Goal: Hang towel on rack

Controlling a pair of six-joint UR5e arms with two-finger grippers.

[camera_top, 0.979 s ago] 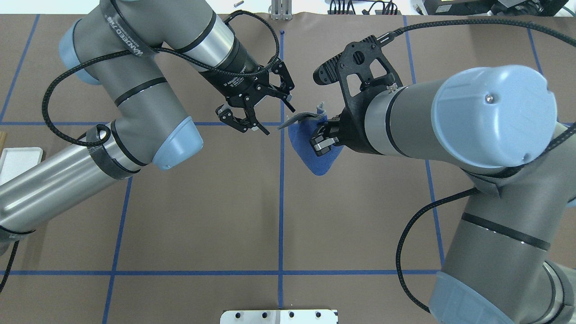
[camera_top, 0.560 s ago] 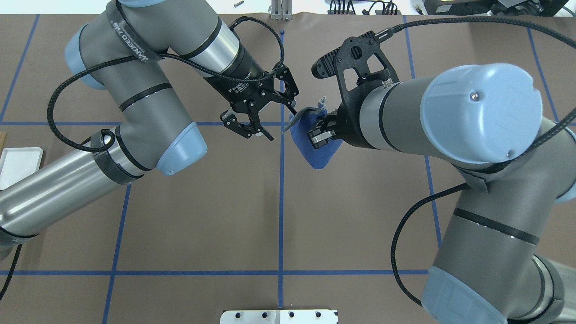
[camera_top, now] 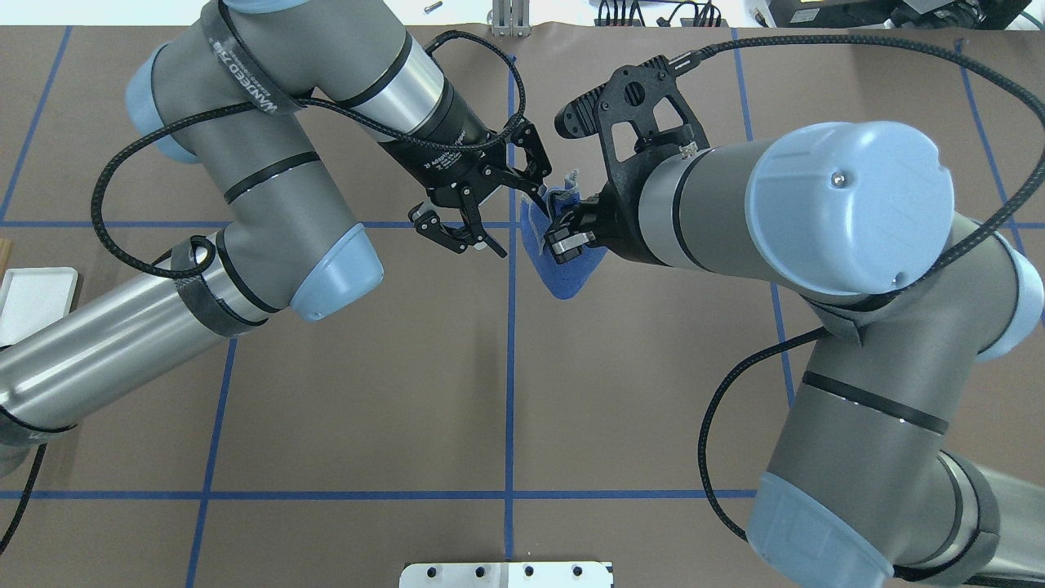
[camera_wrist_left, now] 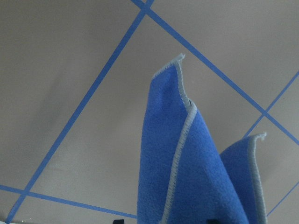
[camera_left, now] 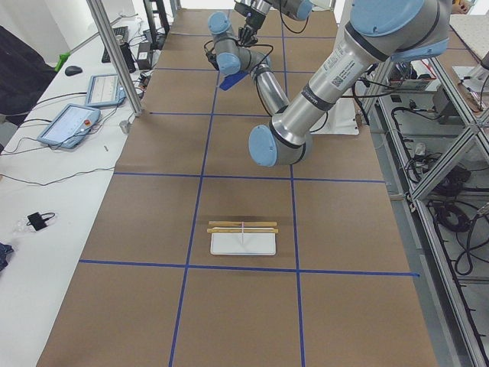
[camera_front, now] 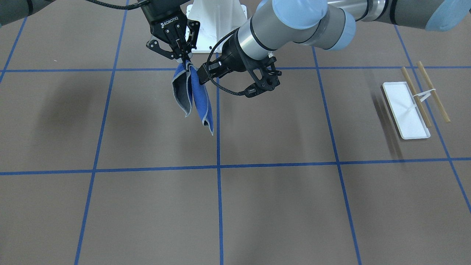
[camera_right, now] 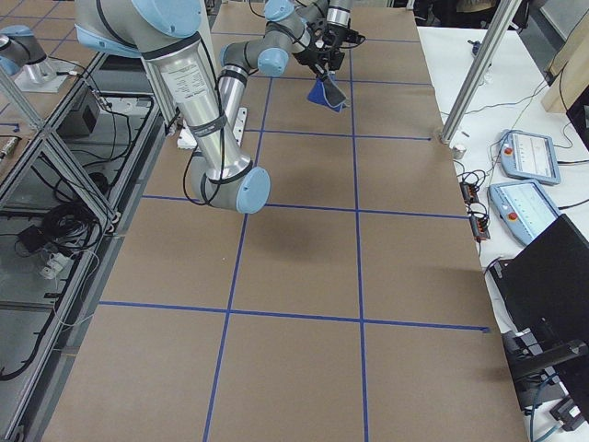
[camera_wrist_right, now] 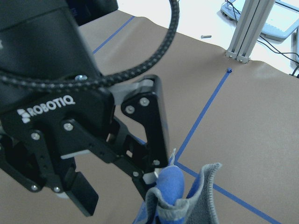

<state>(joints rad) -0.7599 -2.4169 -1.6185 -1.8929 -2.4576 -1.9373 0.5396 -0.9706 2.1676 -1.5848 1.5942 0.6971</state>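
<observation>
The royal-blue towel [camera_front: 200, 97] hangs folded in the air over the table's far middle, its greyish underside showing. My right gripper [camera_front: 185, 60] is shut on the towel's top; in the overhead view [camera_top: 563, 237] it pinches the towel [camera_top: 567, 276]. My left gripper [camera_top: 513, 219] is open right beside it, and one of its fingers [camera_wrist_right: 156, 158] touches the towel's upper edge [camera_wrist_right: 173, 186]. The left wrist view shows the towel [camera_wrist_left: 187, 177] hanging close in front. The rack [camera_front: 406, 110] stands far off on the robot's left side, with two wooden rods [camera_front: 432, 92] above its white base.
The rack also shows in the exterior left view [camera_left: 243, 237], and its base shows at the overhead view's left edge [camera_top: 33, 298]. The white robot pedestal [camera_front: 217, 11] is behind the grippers. Blue tape lines cross the brown table. A metal plate [camera_top: 506, 574] sits at the near edge.
My right gripper carried the towel left and a little farther from the robot. My left gripper moved right toward it, still open, until one finger reached the towel's edge.
</observation>
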